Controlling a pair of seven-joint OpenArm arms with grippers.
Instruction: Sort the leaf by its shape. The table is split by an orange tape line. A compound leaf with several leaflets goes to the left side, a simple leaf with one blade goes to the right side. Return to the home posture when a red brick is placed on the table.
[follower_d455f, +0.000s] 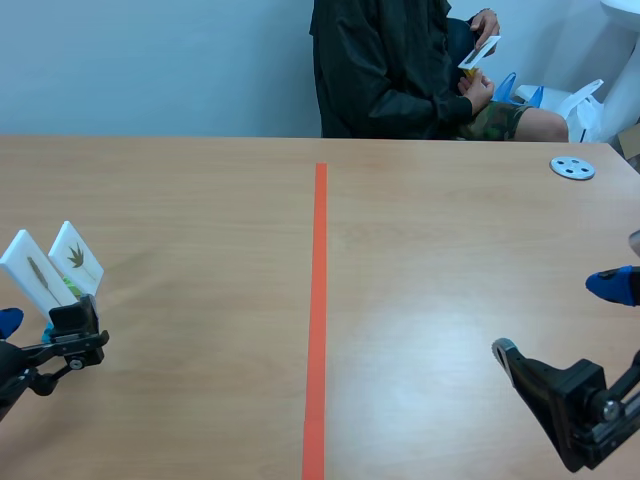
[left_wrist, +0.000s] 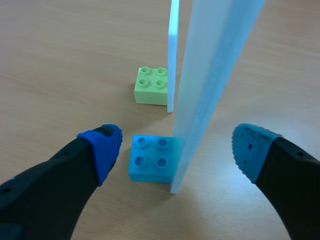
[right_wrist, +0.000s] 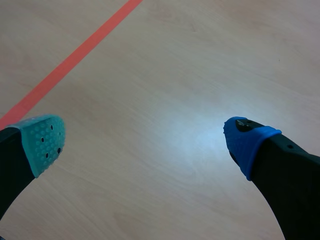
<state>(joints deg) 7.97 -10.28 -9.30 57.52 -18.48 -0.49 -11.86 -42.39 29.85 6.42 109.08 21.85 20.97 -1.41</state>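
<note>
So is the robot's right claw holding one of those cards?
No, the right gripper is open, with only the table showing between its fingers.

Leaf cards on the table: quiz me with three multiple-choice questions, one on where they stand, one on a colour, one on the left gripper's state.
1. On which side of the orange tape line do the two leaf cards stand?
A. left
B. right
C. on the line itself

2. What holds the cards upright?
A. a red brick and a yellow brick
B. a green brick and a blue brick
C. two white bricks

3. How is the left gripper?
A. shut on a card
B. shut on nothing
C. open

Answers:
1 A: the scene view shows both cards left of the line.
2 B: the left wrist view shows one brick of each colour at the cards' feet.
3 C: its fingers stand wide apart and touch neither card.
</note>
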